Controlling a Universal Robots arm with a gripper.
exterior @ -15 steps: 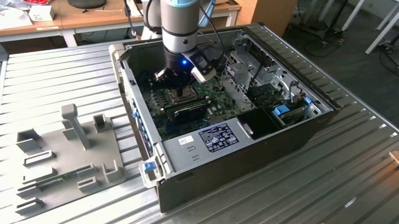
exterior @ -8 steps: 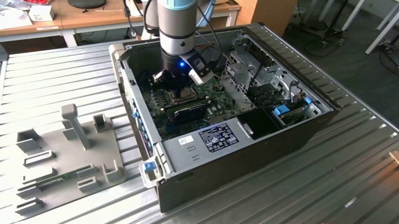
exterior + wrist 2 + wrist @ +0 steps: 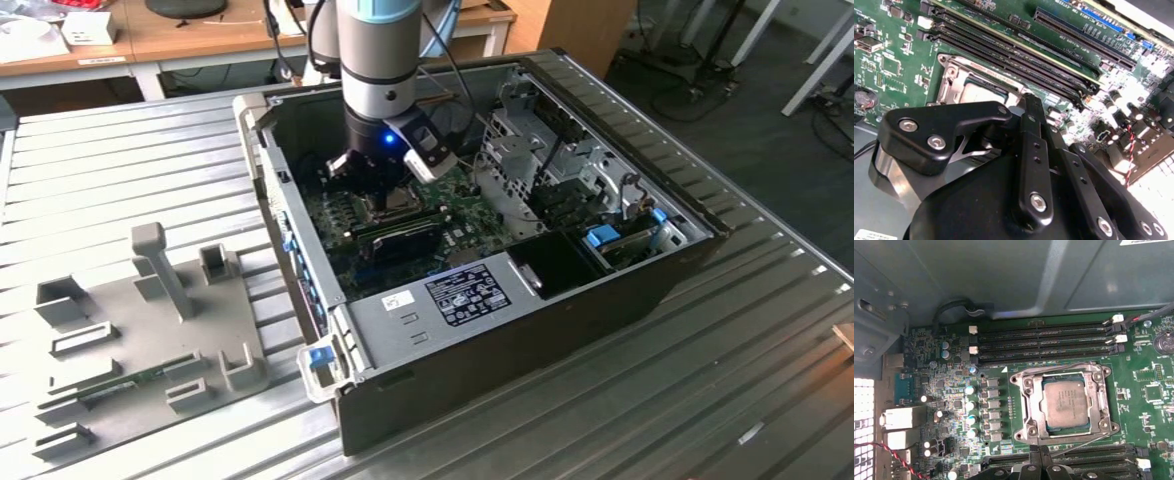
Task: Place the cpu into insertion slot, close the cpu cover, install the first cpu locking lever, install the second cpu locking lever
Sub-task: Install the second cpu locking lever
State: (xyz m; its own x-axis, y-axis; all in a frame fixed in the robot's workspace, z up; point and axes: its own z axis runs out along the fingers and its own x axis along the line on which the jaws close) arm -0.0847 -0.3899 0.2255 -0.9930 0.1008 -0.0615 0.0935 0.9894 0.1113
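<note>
The arm reaches down into an open computer case [image 3: 627, 290] lying on a ribbed metal tabletop [image 3: 120, 170], with the gripper [image 3: 387, 195] low over the green board [image 3: 461, 215] in the exterior view.

In the first wrist view the cpu [image 3: 1066, 401] lies flat inside the slot [image 3: 1029, 405], its pale silvery face up. The cover [image 3: 1099, 405] seems to be down around the chip, its window framing it, though the angle leaves this uncertain. A thin wire lever [image 3: 1079, 445] runs slantwise along the socket edge nearest the gripper [image 3: 1040, 465], and another [image 3: 1054, 365] follows the opposite edge beside the memory slots [image 3: 1039, 342].

In the second wrist view the gripper [image 3: 1026, 107] hangs just over the socket edge, its black fingers [image 3: 1031, 140] drawn tightly together; the jaws look closed with nothing between them. The cpu [image 3: 981, 92] and its silvery surround [image 3: 949, 80] show just beyond the tips.

A grey fixture tray [image 3: 147, 330] sits on the tabletop at the exterior view's left, well apart from the case.
</note>
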